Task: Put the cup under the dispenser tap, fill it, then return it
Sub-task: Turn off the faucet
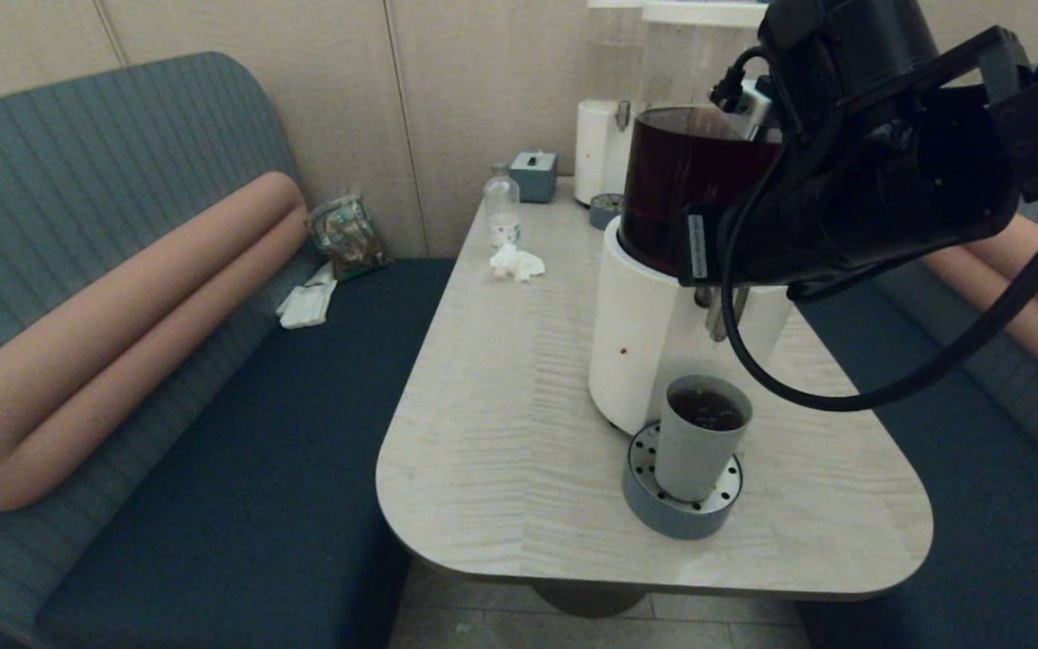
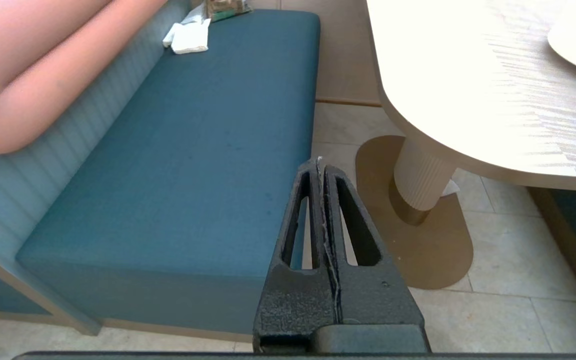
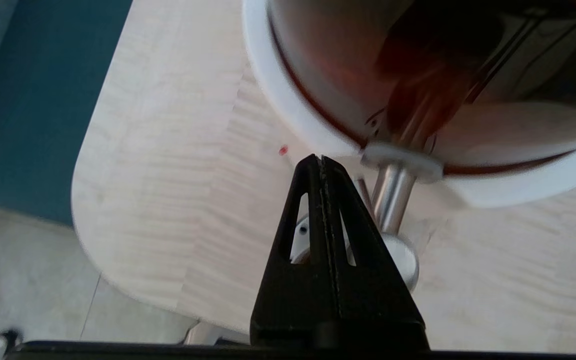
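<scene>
The light grey cup (image 1: 699, 442) stands upright on the round drip tray (image 1: 663, 516), directly below the steel dispenser tap (image 1: 719, 317), and holds dark liquid. Behind it rises the big dispenser's white base (image 1: 636, 333) with its tank of brown liquid (image 1: 677, 180). My right arm (image 1: 879, 153) hangs high in front of the tank, above the cup. In the right wrist view my right gripper (image 3: 321, 159) is shut and empty, just beside the tap (image 3: 393, 200). My left gripper (image 2: 319, 162) is shut and empty, facing the bench and table, above table height.
A black cable (image 1: 843, 397) loops down from my right arm close to the cup. At the table's far end are a bottle (image 1: 502, 207), crumpled tissue (image 1: 516, 262), a tissue box (image 1: 533, 174) and a slimmer dispenser (image 1: 600, 149). Blue benches (image 1: 213, 433) flank the table.
</scene>
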You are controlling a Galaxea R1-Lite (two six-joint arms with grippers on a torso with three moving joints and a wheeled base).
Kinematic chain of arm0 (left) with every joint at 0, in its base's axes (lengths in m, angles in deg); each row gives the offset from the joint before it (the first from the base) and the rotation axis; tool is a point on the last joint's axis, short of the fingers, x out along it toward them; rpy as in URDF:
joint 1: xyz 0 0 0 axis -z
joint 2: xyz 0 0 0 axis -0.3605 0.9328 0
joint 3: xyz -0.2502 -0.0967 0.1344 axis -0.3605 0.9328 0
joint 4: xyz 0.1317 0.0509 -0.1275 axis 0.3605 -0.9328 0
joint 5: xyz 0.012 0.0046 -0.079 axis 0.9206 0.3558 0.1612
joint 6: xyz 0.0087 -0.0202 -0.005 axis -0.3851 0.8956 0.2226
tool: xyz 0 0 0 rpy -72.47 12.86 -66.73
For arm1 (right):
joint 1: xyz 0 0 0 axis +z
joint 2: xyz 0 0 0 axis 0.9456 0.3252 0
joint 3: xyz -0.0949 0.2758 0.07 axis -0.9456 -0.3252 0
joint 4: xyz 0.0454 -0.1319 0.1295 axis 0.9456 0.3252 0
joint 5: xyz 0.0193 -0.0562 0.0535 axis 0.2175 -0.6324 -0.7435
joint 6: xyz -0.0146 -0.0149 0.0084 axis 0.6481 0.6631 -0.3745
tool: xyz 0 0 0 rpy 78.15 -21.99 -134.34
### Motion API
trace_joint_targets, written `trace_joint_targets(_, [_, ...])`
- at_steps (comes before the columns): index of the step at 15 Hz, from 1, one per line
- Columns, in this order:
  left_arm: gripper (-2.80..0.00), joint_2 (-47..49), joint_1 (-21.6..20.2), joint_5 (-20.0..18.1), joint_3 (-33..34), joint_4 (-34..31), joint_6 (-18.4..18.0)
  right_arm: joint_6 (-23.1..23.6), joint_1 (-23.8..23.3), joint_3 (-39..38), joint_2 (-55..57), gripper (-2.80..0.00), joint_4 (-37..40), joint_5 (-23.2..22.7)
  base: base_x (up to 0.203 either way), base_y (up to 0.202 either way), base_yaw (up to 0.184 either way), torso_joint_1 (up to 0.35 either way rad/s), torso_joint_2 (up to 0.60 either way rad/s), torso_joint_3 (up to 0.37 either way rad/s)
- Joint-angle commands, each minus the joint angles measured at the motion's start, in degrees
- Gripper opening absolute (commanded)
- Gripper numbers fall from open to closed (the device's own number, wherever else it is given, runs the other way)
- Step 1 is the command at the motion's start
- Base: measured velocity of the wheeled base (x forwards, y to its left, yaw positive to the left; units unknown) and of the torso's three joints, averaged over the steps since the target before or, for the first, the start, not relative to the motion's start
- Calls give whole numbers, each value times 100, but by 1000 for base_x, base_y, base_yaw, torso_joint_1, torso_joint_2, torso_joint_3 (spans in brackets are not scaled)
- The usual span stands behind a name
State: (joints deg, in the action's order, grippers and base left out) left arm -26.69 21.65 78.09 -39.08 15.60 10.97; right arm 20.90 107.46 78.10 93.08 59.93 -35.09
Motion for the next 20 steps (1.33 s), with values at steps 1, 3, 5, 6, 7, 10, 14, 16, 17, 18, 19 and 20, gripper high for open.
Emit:
trace_joint_targets(1, [-280,7,0,2,1,2,4,12,-5,-1,47,-280,-29,74,0,0,0,0,0,0])
trace_joint_targets(3, [-280,7,0,2,5,2,4,24,-5,-1,56,-280,-29,190,0,0,0,0,0,0])
trace_joint_targets(5, [-280,7,0,2,0,2,4,71,-14,-1,48,-280,-29,226,0,0,0,0,0,0])
trace_joint_targets(6, [-280,7,0,2,-2,2,4,78,-23,-1,56,-280,-29,235,0,0,0,0,0,0])
trace_joint_targets(7, [-280,7,0,2,-2,2,4,78,-23,-1,56,-280,-29,268,0,0,0,0,0,0])
trace_joint_targets(10, [-280,7,0,2,-2,2,4,78,-23,-1,65,-280,-29,401,0,0,0,0,0,0])
trace_joint_targets(14, [-280,7,0,2,-2,2,4,78,-31,-1,56,-280,-38,422,0,0,0,0,0,0])
trace_joint_targets(16, [-280,7,0,2,7,2,4,69,-76,-1,65,-280,-38,517,0,0,0,0,0,0])
trace_joint_targets(17, [-280,7,0,2,-2,2,4,60,-84,-1,79,-280,-45,564,0,0,0,0,0,0])
trace_joint_targets(18, [-280,7,0,2,7,2,4,51,-85,-1,74,-280,-46,596,0,0,0,0,0,0])
trace_joint_targets(19, [-280,7,0,2,6,2,4,51,-93,-1,73,-280,-46,622,0,0,0,0,0,0])
trace_joint_targets(20, [-280,7,0,2,7,2,4,51,-93,-1,73,-280,-46,630,0,0,0,0,0,0])
